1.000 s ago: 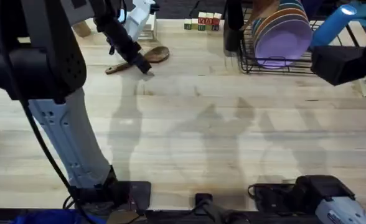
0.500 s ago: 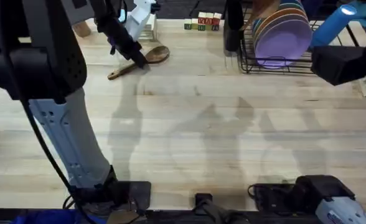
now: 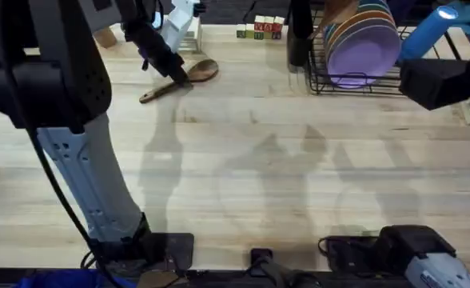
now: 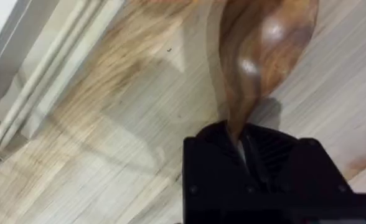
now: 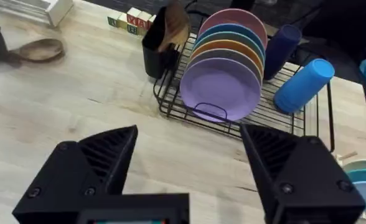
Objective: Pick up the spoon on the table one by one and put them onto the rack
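Here the pick-up step is shown. In the upper left of the overhead view, the left gripper (image 3: pixel 179 78) is closed on the spoon (image 3: pixel 197 70) at the neck, where handle meets bowl; in the left wrist view the spoon's bowl (image 4: pixel 265 43) is seen projecting beyond the clamped fingers (image 4: pixel 223 155), with the table (image 3: pixel 299 184) as background. Whether the spoon is clear of the surface cannot be told. The right gripper (image 5: pixel 189 168) is held wide open and empty, looking toward the rack (image 5: pixel 189 109) with its plates (image 5: pixel 223 84) and utensil cup (image 5: pixel 155 59). The rack (image 3: pixel 319 80) is seen at the upper right of the overhead view. Next, a lift and a carry rightward across the table to the rack are judged necessary.
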### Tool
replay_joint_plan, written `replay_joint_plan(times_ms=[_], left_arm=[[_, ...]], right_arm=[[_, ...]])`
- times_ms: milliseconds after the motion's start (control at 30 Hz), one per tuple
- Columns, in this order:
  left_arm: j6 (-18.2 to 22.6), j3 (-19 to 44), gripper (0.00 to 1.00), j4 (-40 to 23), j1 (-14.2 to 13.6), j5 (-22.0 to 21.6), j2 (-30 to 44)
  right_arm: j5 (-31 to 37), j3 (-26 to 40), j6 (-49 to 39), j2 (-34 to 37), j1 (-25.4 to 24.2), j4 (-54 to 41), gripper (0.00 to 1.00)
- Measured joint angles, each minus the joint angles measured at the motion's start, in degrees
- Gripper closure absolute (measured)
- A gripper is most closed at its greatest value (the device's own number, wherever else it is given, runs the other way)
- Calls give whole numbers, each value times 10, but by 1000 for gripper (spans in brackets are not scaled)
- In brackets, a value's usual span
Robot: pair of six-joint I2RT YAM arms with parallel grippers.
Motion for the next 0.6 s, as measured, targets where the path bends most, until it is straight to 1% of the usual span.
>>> replay_joint_plan(times_ms=[167,300,467,600], left_arm=[[-12,3,921,-3,-7,-12,0],[-17,20,928,-19,-23,-29,8],[-33,62,936,-51,-56,-33,30],[-47,102,942,-70,-86,-7,49]], right_arm=[[0,0,0,0,0,0,8],[0,0,0,0,0,0,8],[0,0,0,0,0,0,8],[0,0,0,0,0,0,8]])
